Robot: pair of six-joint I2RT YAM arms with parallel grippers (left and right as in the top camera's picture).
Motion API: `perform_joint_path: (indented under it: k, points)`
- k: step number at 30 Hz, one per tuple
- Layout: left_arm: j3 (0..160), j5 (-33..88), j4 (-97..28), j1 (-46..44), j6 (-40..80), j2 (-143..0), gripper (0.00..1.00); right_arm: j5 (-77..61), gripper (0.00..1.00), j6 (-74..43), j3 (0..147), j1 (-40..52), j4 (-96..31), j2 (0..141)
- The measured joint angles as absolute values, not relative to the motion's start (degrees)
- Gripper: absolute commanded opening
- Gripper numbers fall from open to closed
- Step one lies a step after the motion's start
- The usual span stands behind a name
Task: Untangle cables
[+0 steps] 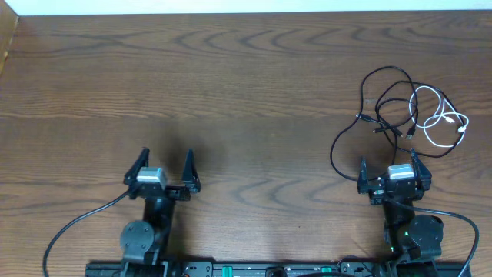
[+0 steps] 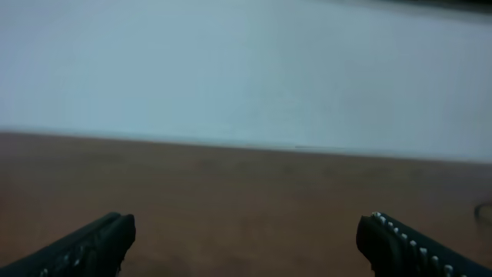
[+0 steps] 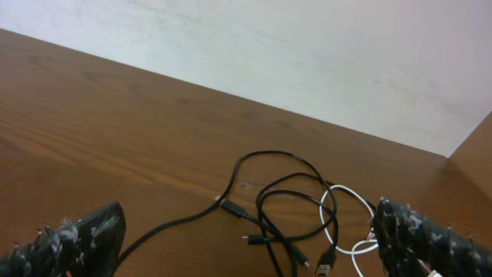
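A loose tangle of thin black cables point(image 1: 388, 100) lies on the wooden table at the far right, with a white cable point(image 1: 442, 115) looped through its right side. My right gripper point(image 1: 389, 165) stands open just in front of the tangle, nothing between its fingers. In the right wrist view the black cables point(image 3: 288, 204) cross one another between the fingers, small plugs showing, and the white cable point(image 3: 346, 223) curls beside the right finger. My left gripper point(image 1: 164, 161) is open over bare table at the left, far from the cables. The left wrist view shows only its gripper point(image 2: 246, 238), wood and the white wall.
Thicker black wires run from the grippers, one curving off the left gripper and one off the right gripper. The table's far edge point(image 1: 246, 13) meets a white wall. A wooden side edge point(image 1: 9, 38) stands at the far left.
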State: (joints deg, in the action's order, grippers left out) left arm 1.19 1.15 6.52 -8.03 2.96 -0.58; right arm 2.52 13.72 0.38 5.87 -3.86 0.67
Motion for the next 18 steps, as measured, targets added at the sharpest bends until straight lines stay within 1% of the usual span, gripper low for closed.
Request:
perform_joint_path:
  k: [6, 11, 18]
  points:
    - [0.34, 1.13, 3.97, -8.03, 2.94, -0.58, 0.98, 2.52, 0.99, 13.72, 0.38, 5.87, -3.88, 0.67]
    - [0.71, 1.41, -1.08, -8.03, 2.94, -0.58, 0.98, 2.50, 0.99, 13.72, 0.38, 5.87, -3.88, 0.64]
    - [0.84, 1.58, -1.28, -7.20, 2.94, -0.58, 0.98, 2.50, 0.99, 13.72, 0.38, 5.87, -3.88, 0.64]
